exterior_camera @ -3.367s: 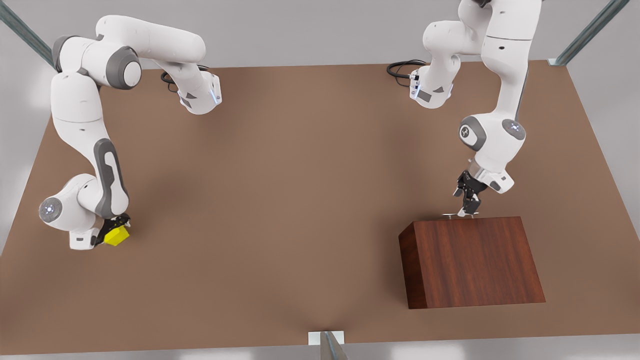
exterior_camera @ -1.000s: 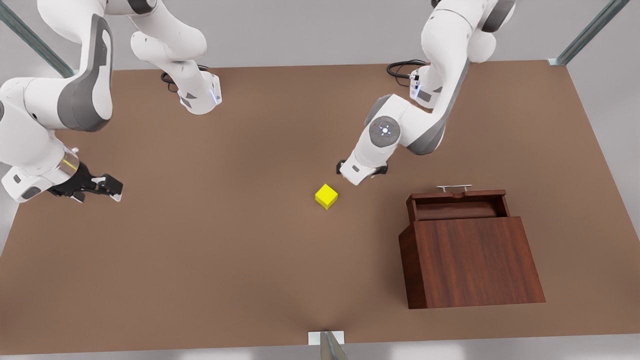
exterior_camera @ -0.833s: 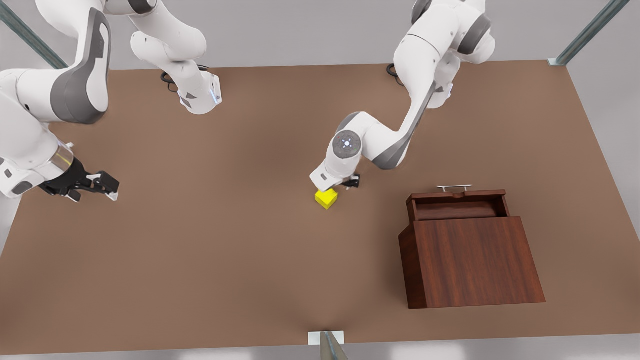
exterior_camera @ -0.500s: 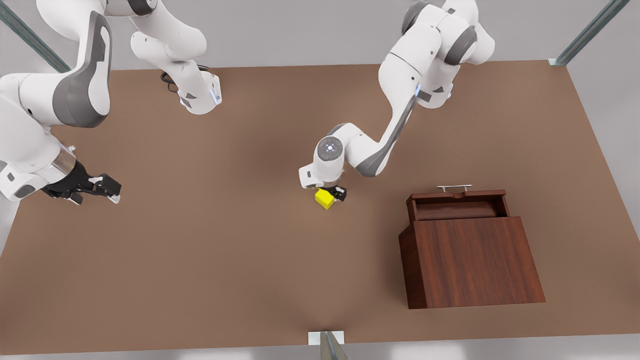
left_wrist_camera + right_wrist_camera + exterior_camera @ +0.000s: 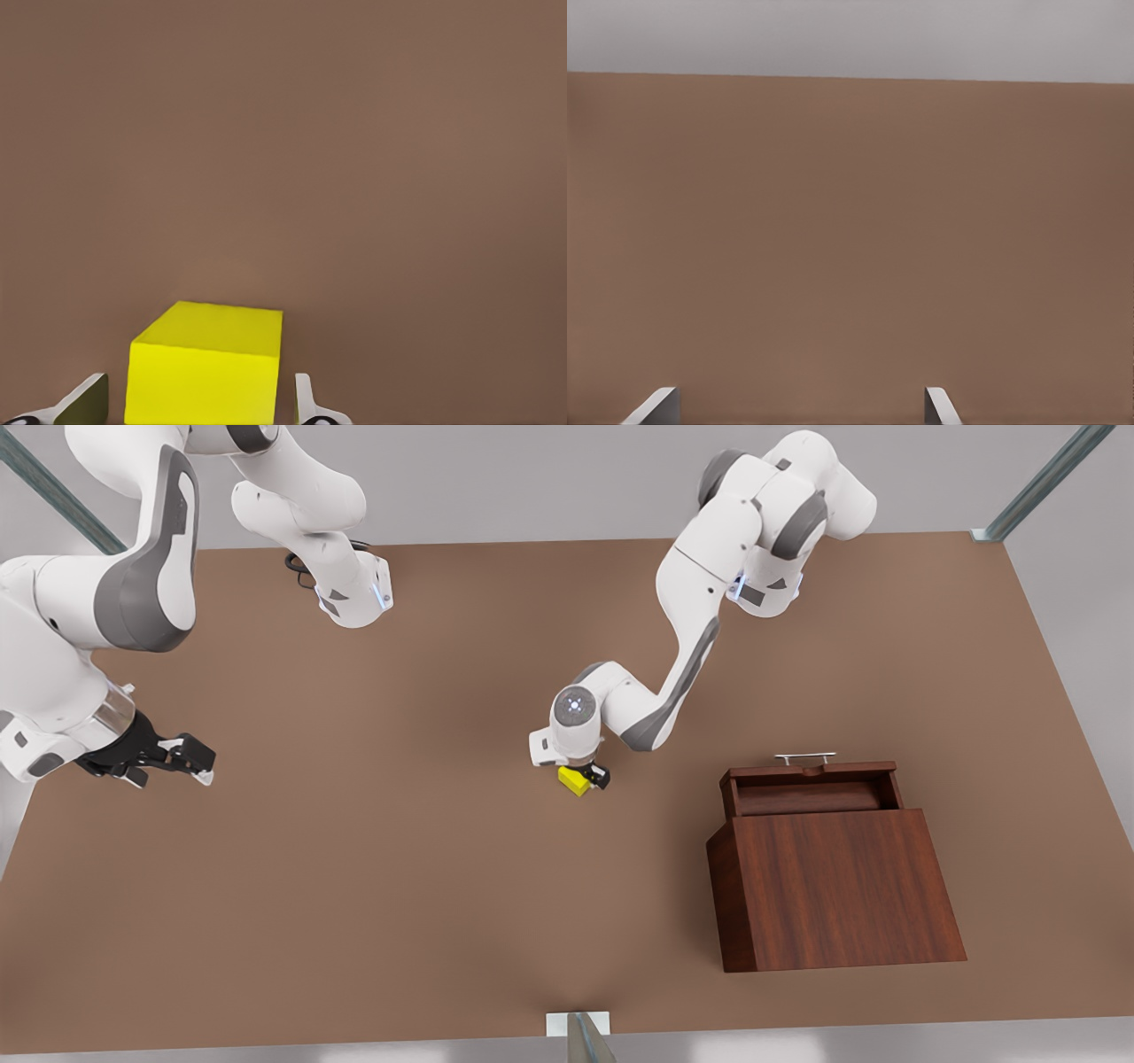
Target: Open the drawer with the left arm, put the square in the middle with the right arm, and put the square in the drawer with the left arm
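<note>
The square is a small yellow cube resting on the middle of the brown tabletop. My left gripper is lowered over it. In the left wrist view the square sits between the two fingertips of the left gripper, with a narrow gap on each side, so the gripper is open. The drawer stands pulled out of the wooden box, its silver handle toward the back. My right gripper waits open at the front view's left, and the right wrist view shows the right gripper over bare table.
The wooden box takes up the front view's lower right. Both arm bases stand along the table's far edge. A small grey mount sits at the near edge.
The left arm let go of the opened drawer's handle, swung to the middle and came down around the square. The right arm set the square there and drew back to the front view's left.
</note>
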Robot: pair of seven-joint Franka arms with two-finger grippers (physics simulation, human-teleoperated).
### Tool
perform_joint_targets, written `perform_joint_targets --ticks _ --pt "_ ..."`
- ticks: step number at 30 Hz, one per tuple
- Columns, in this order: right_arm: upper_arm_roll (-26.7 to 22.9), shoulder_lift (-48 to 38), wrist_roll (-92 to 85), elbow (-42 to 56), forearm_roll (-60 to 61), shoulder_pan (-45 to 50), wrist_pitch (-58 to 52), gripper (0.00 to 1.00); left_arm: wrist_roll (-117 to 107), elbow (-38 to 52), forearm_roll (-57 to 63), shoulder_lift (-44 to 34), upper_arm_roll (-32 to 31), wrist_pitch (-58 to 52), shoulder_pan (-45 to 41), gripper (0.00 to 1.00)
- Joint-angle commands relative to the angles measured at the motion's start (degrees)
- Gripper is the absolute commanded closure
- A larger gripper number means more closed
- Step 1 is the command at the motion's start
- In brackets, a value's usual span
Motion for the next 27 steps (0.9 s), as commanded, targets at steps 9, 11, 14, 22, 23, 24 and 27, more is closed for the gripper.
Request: perform_joint_targets --ticks 9,11,14,22,23,24,27 --pt "-0.02 -0.09 0.00 0.00 0.00 -0.10 -0.10 0.00 0.00 -0.10 0.08 1.88 0.00 0.70 0.00 0.18" --pt "0.07 -0.09 0.00 0.00 0.00 -0.10 0.08 0.00 -0.26 -0.02 0.08 1.88 -0.09 0.70 0.00 0.25" --pt "-0.02 -0.09 0.09 0.00 0.00 -0.10 -0.10 0.00 -0.53 -0.02 0.08 1.88 0.00 0.70 0.00 0.26" --pt "-0.02 -0.18 0.09 0.00 0.00 -0.19 -0.10 0.00 -1.06 0.25 -0.01 1.18 0.00 0.18 0.00 0.26" --pt "0.07 -0.09 0.09 0.00 0.00 -0.10 -0.01 0.00 -1.23 0.60 -0.45 0.66 0.00 -0.09 0.09 0.26" --pt "-0.02 -0.09 0.09 0.00 0.00 -0.10 -0.01 0.00 -1.23 0.78 -0.62 0.30 0.00 -0.18 0.09 0.26" --pt "-0.02 0.00 0.09 0.00 0.00 -0.19 0.26 0.00 -1.67 1.22 -1.06 -4.09 0.70 -2.98 0.26 0.26"
